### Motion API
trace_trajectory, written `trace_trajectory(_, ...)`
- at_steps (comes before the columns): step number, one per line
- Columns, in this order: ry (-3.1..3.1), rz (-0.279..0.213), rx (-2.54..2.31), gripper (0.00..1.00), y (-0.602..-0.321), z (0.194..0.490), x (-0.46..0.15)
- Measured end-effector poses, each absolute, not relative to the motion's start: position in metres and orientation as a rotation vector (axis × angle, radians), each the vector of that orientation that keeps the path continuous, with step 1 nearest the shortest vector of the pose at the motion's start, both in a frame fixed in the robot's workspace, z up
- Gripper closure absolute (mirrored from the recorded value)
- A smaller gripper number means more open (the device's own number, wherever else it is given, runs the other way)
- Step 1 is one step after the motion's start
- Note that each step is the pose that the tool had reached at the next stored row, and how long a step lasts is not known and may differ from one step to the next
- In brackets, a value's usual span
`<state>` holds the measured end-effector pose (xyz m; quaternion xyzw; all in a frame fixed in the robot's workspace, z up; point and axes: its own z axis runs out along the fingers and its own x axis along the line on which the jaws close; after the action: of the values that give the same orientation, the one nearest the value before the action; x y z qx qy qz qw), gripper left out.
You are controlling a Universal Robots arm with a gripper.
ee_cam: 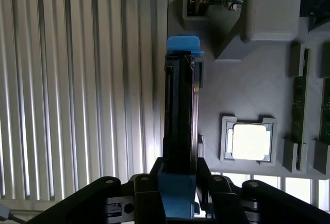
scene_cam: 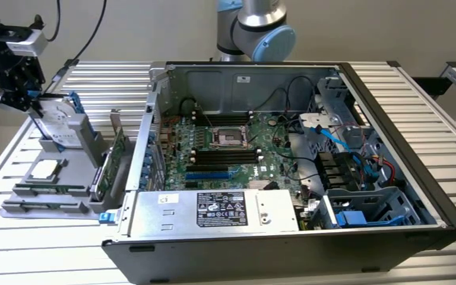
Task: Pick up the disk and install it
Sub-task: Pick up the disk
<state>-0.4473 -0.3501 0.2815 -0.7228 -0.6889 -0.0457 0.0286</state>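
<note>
Two fingers grip the upright disk, its gripped edge hidden between them.

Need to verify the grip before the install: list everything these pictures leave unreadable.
- The hard drive label: edge-on in the wrist view; print too small in the exterior view.
- The hard drive's lower end: the grey holder covers it in the exterior view, so seated or lifted is unclear.
- The gripper: its body is cut off by the wrist view's edge.
- The computer case bays: cables cross them in the exterior view.
</note>
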Motion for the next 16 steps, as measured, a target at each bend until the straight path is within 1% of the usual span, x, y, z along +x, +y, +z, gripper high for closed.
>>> trace_trajectory(11,-2.125,-0.141,-2.231,0.65,-0.3501,0.2797,-0.4475)
trace_trajectory(16,-2.129,-0.133,-2.235,0.65,-0.3501,0.2771,-0.4474)
